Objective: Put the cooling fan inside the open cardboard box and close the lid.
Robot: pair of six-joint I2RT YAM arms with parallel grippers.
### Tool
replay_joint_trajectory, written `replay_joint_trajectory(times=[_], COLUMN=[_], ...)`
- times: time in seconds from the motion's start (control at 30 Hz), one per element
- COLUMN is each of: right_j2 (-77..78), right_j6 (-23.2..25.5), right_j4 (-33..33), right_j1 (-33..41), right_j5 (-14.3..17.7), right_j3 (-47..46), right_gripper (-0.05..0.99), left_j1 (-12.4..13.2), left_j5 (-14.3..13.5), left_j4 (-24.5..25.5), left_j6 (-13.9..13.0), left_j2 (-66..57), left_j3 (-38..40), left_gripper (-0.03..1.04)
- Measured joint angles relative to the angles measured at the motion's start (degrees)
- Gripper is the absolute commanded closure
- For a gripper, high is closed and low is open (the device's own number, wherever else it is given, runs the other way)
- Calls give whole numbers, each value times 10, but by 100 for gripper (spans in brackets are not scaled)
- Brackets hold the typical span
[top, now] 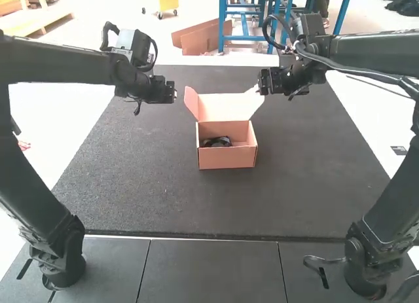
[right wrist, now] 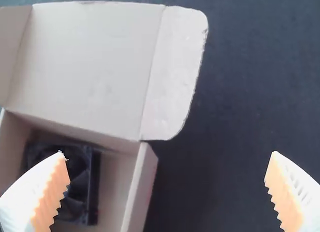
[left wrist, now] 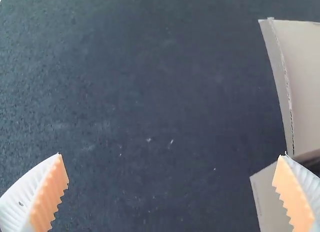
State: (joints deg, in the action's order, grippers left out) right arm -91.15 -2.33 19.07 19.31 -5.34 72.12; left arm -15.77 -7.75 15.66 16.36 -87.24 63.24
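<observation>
Left gripper (left wrist: pixel 170 159): fingers spread wide, empty, over the black mat (left wrist: pixel 125 91), beside the cardboard box (left wrist: pixel 300 81), which is cut off at the view's edge.
Right gripper (right wrist: pixel 167 154): spread wide, empty, above the cardboard box.
Cooling fan (right wrist: pixel 75 187): one, black, inside the cardboard box, partly hidden.
Lid (top: pixel 222 106): one, standing open.
</observation>
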Motion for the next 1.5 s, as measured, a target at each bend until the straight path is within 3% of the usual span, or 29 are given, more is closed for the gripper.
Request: replay_joint_trajectory(times=[0.23,0.6,1.03,1.5], right_j2=[-48,-105,-142,-163], right_j6=[32,53,63,74], right_j4=[-8,-8,20,32], right_j1=[-23,-47,-47,-47], right_j5=[-18,-37,-54,-65], right_j3=[28,90,132,133], right_gripper=[3,4,4,28], left_j1=[15,13,-46,-50], left_j5=[-3,9,67,74], left_j4=[-12,-12,-12,-5], left_j6=[7,9,9,9], left_j2=[-86,-134,-134,-134], left_j3=[61,107,113,113], left_gripper=[4,4,4,4])
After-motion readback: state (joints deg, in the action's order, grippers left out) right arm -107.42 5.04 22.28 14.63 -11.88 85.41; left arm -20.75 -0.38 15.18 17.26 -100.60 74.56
